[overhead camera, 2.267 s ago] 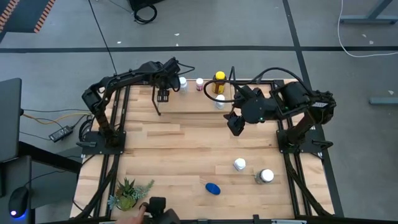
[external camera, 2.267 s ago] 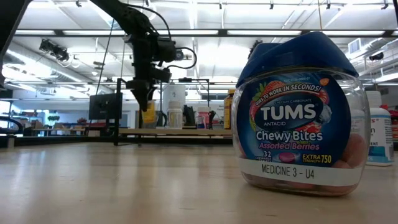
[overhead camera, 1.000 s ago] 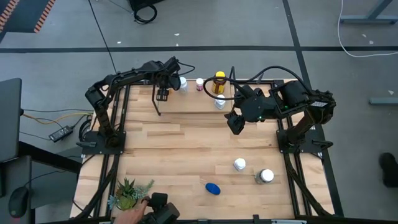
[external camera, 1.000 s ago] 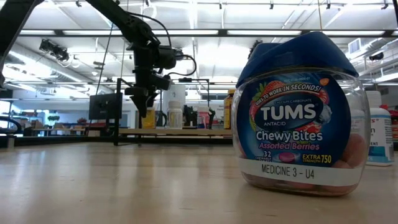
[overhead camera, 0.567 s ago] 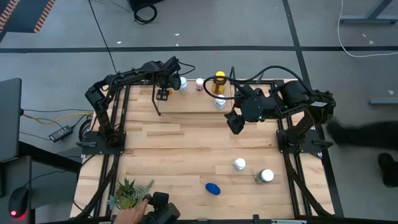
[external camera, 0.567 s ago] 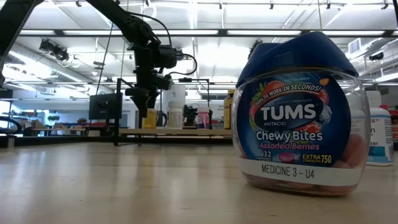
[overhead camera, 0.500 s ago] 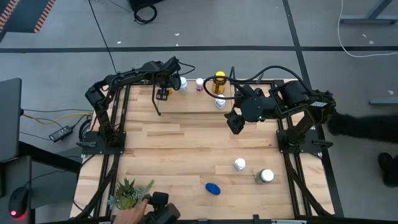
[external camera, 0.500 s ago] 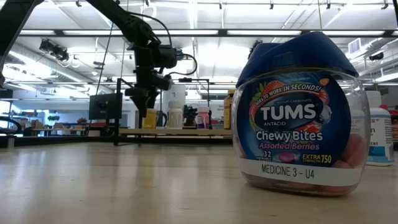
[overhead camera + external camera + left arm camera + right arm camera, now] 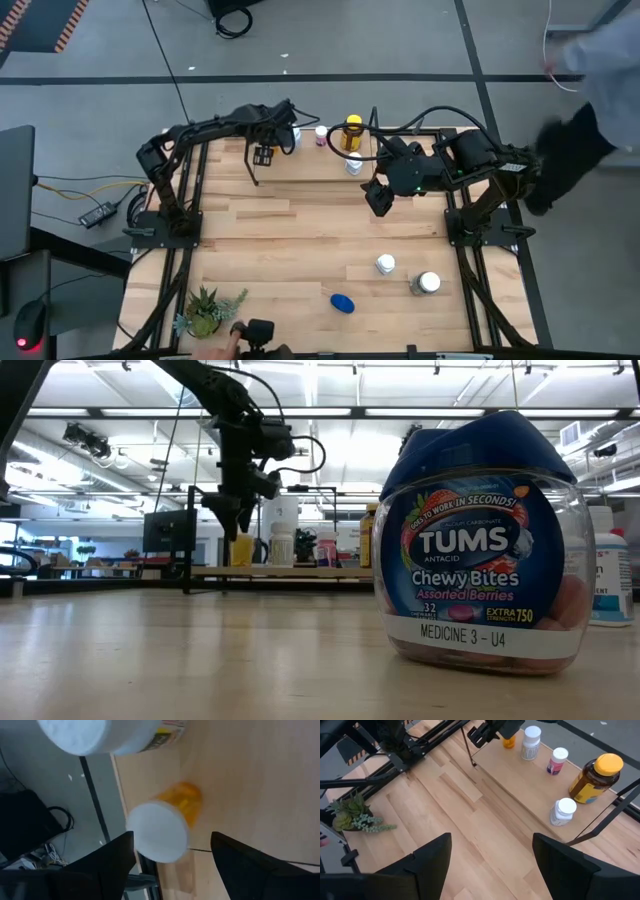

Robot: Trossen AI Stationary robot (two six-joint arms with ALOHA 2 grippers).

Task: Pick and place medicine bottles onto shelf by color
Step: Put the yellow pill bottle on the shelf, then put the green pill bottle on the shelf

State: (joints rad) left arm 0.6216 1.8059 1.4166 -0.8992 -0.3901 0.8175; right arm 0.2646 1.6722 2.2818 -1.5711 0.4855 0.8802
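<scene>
Now the left arm has drawn slightly away from the far-left end of the shelf [image 9: 320,165], and its claw [image 9: 262,155] hangs just above that end, spread and holding nothing. Directly under it in the left wrist view stands a small orange bottle [image 9: 167,822], upright on the shelf plank beside a white bottle [image 9: 107,732], so that placement looks done and the arm seems free for another. The right arm has hardly moved; its claw [image 9: 379,198] hovers over the worktop [image 9: 290,250] in front of the shelf, spread and empty. Further along the shelf stand a pink bottle [image 9: 556,760], a big amber bottle [image 9: 595,777] and another white one [image 9: 563,811]. Left on the worktop are two white-capped bottles [image 9: 385,265] [image 9: 427,283] and the blue one [image 9: 342,302]. A person's hand [image 9: 215,348] rests at the near edge by the plant [image 9: 205,310].
</scene>
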